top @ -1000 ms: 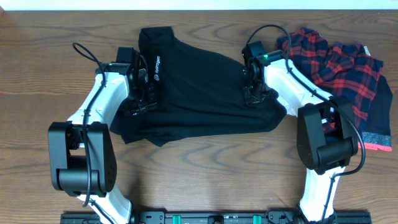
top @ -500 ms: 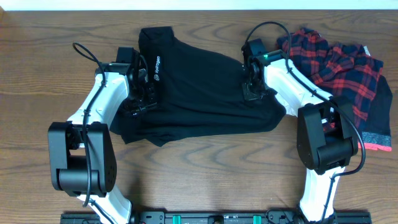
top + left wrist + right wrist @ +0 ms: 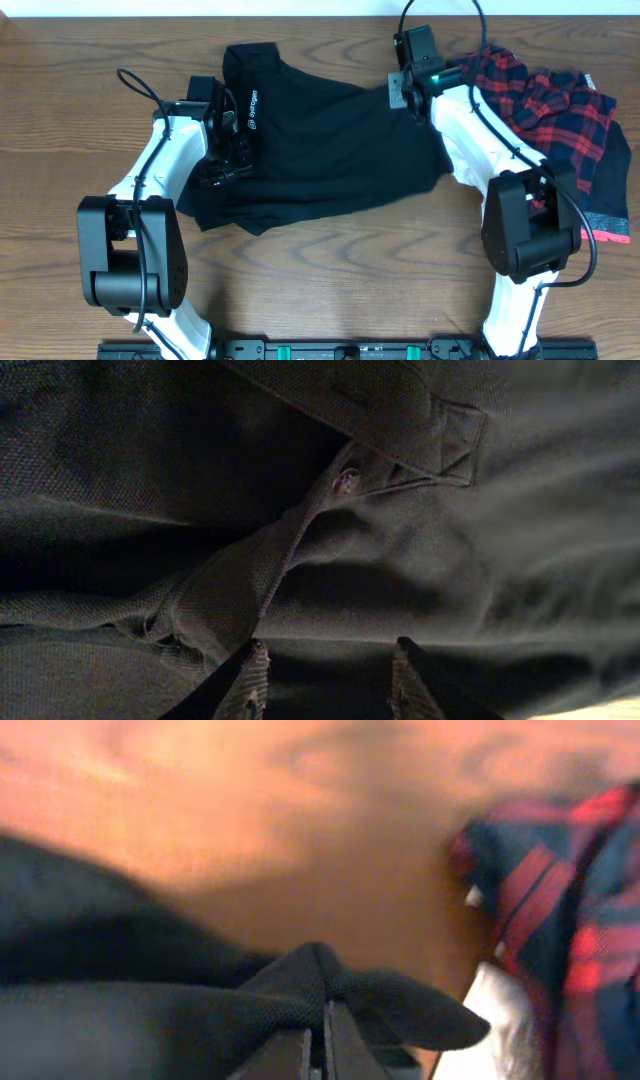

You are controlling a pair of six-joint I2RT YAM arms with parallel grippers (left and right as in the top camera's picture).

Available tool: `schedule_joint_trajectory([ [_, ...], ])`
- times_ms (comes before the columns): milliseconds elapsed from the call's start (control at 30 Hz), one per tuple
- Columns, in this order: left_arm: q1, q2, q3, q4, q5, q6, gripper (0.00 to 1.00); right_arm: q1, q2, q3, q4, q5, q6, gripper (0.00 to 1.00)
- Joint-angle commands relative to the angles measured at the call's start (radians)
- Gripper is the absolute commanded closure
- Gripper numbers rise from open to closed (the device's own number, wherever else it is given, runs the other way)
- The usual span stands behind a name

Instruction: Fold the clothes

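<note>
On the left side of the wooden surface, the left hand sits low on the left edge of the black shirt. In the left wrist view its fingers stand apart, with dark cloth in the gap, and a small button and a stitched placket show just above them. The shirt lies spread across the middle of the surface, rumpled, with white lettering near its upper left. At its upper right corner, the right hand is closed tight on a pinched fold of the black cloth, as the right wrist view shows. Just to the right lies a red plaid shirt in a loose heap.
</note>
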Motion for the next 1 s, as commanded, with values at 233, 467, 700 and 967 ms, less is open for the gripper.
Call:
schedule_joint_trajectory([
  [233, -0.002, 0.008, -0.011, -0.006, -0.009, 0.009, 0.58, -0.043, 0.040, 0.017, -0.065, -0.031, 0.000, 0.01],
  [467, -0.002, 0.008, -0.011, -0.006, -0.009, 0.009, 0.59, -0.043, 0.016, 0.018, -0.208, -0.071, -0.005, 0.01],
  [700, -0.002, 0.008, -0.011, -0.006, -0.009, 0.009, 0.59, -0.014, -0.013, 0.014, -0.418, -0.143, -0.023, 0.80],
  [967, -0.002, 0.008, -0.011, -0.006, -0.009, 0.009, 0.58, -0.010, -0.012, -0.099, -0.342, -0.144, -0.011, 0.99],
])
